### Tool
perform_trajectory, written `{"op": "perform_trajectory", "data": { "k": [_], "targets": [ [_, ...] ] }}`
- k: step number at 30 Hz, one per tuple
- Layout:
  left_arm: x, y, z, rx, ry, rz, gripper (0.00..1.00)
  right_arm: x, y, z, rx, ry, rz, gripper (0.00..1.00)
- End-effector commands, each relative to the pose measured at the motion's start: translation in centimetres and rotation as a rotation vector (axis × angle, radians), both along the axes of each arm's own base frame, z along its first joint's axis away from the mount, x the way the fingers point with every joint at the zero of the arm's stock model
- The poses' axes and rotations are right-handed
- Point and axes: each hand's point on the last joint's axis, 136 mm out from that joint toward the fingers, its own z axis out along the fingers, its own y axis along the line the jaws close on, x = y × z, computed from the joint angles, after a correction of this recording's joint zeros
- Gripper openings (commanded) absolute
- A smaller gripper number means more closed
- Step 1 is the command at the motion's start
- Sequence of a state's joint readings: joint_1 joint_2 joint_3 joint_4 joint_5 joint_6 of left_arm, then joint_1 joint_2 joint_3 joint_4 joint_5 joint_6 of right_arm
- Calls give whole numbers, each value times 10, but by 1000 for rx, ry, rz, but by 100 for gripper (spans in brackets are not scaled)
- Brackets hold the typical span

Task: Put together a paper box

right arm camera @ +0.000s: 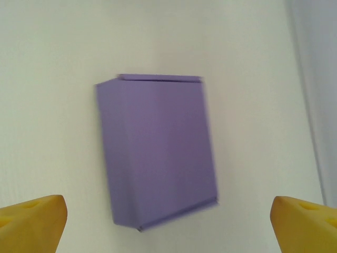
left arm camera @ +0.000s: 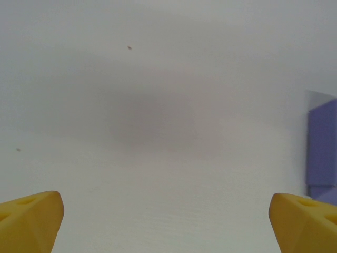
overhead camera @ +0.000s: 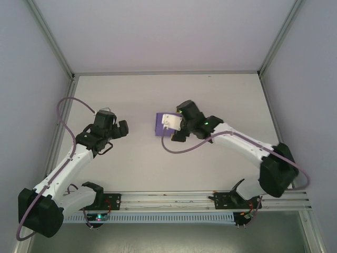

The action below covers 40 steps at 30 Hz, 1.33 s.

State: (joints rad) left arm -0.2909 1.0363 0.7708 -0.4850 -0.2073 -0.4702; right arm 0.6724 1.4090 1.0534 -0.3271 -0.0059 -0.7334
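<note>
The paper box [right arm camera: 158, 153] is a closed purple cuboid lying flat on the white table near its middle. My right gripper [right arm camera: 168, 224] is moving well above it, open, its yellow fingertips [right arm camera: 31, 219] far apart on either side of the box without touching it. From above, the right gripper [overhead camera: 171, 124] covers the right part of the paper box [overhead camera: 159, 126]. My left gripper [overhead camera: 121, 129] stands open to the left of the box, over bare table. In its wrist view the left gripper [left arm camera: 168, 224] holds nothing, and a purple edge of the paper box [left arm camera: 322, 153] shows at the far right.
The white table [overhead camera: 221, 95] is enclosed by pale walls with a metal frame [overhead camera: 52, 47] at left, back and right. A rail with the arm bases [overhead camera: 174, 197] runs along the near edge. Purple cables [overhead camera: 71, 103] loop beside each arm.
</note>
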Motion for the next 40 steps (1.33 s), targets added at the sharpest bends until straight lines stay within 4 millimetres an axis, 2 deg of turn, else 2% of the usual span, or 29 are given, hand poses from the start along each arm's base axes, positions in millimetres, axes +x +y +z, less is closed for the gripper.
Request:
{"op": "perform_trajectory", "data": {
  "k": [1, 3, 4, 7, 8, 11, 12, 13, 17, 19, 20, 21, 22, 23, 24, 25, 26, 27, 29, 31, 33, 40],
  "targets": [
    [26, 32, 15, 179, -115, 67, 100, 23, -52, 17, 246, 46, -341, 98],
    [36, 44, 11, 264, -145, 80, 100, 44, -100, 25, 379, -28, -585, 98],
    [42, 51, 8, 308, -171, 89, 100, 51, -131, 25, 453, -59, -722, 98],
    [54, 68, -10, 359, -269, 120, 100, 54, -198, 12, 622, -116, -960, 98],
    [56, 71, -16, 344, -294, 120, 100, 53, -212, 5, 662, -144, -993, 98],
    [59, 80, -35, 327, -359, 137, 100, 48, -237, -12, 704, -275, -1003, 98],
    [60, 82, -40, 330, -376, 132, 100, 47, -240, -16, 707, -313, -996, 98],
    [65, 82, -37, 333, -401, 132, 100, 47, -243, -19, 724, -342, -994, 98],
    [72, 75, -34, 323, -467, 72, 100, 55, -239, -39, 779, -349, -957, 98],
    [73, 79, -41, 308, -507, 89, 100, 65, -239, -62, 774, -305, -962, 98],
    [78, 86, -42, 303, -555, 111, 99, 68, -245, -63, 806, -314, -982, 98],
    [82, 77, -43, 277, -568, 59, 100, 75, -257, -60, 824, -289, -1038, 98],
    [81, 72, -62, 249, -463, 19, 100, 76, -261, -63, 805, -245, -1071, 98],
    [93, 79, -62, 266, -485, 50, 99, 75, -261, -63, 796, -256, -1071, 98],
    [100, 75, -58, 265, -495, 21, 100, 76, -260, -62, 804, -283, -1057, 98],
    [96, 74, -68, 232, -402, 6, 100, 75, -259, -60, 813, -298, -1046, 98],
    [96, 75, -69, 241, -421, 4, 100, 75, -259, -60, 813, -301, -1046, 98],
    [99, 77, -61, 252, -490, 18, 100, 75, -259, -60, 810, -294, -1048, 98],
    [94, 80, -67, 240, -416, 38, 100, 75, -260, -62, 800, -275, -1060, 98],
    [97, 80, -62, 253, -475, 38, 100, 75, -259, -61, 799, -279, -1058, 98],
    [95, 79, -66, 242, -429, 35, 100, 75, -259, -61, 797, -280, -1059, 98],
    [96, 78, -65, 247, -450, 30, 100, 75, -261, -62, 788, -291, -1078, 98]
  ]
}}
